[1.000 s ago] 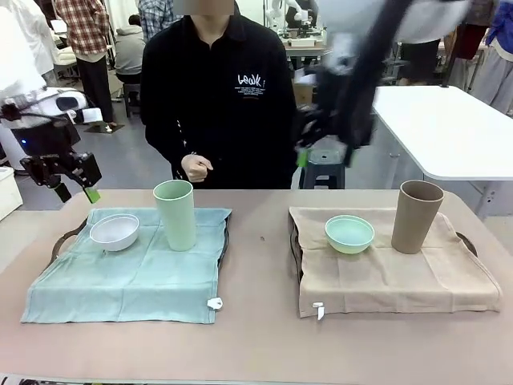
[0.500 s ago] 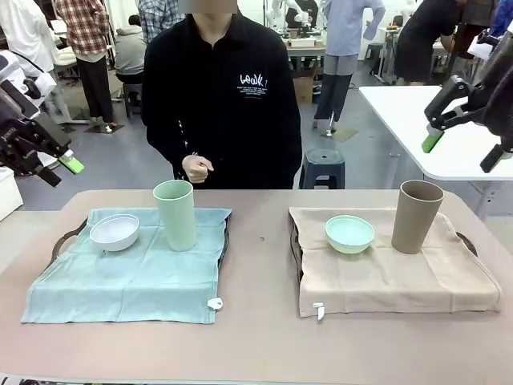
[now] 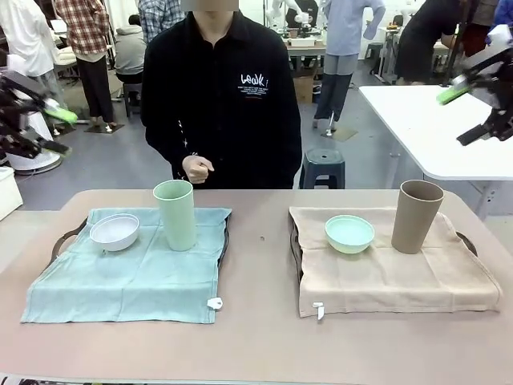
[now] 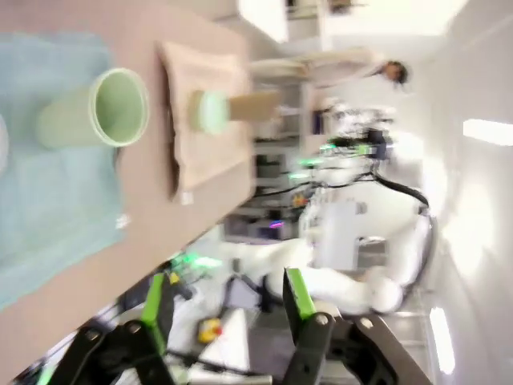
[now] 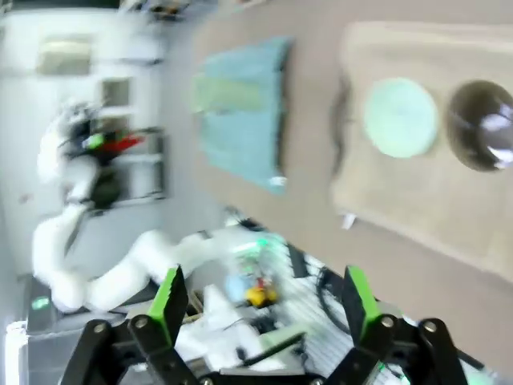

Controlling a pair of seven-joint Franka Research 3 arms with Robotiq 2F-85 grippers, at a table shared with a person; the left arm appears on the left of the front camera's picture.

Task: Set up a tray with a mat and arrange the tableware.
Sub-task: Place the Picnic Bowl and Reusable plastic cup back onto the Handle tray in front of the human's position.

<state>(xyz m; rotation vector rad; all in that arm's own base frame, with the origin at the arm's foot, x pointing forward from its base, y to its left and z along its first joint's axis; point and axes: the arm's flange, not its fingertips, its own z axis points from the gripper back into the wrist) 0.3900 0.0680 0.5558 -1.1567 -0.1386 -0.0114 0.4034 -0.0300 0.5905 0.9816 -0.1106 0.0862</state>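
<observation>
With bowls and cups judged arranged on both mats, both tools, the left tool (image 3: 48, 128) and the right tool (image 3: 473, 112), are being held spread, empty, clear of the counter (image 3: 256, 337); nothing more seems called for.

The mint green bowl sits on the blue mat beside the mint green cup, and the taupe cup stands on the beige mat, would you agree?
Not quite. The mint green bowl sits on the beige mat, next to the taupe cup. The bowl on the blue mat beside the mint green cup is the white bowl. The front view shows this; the rest is right.
</observation>
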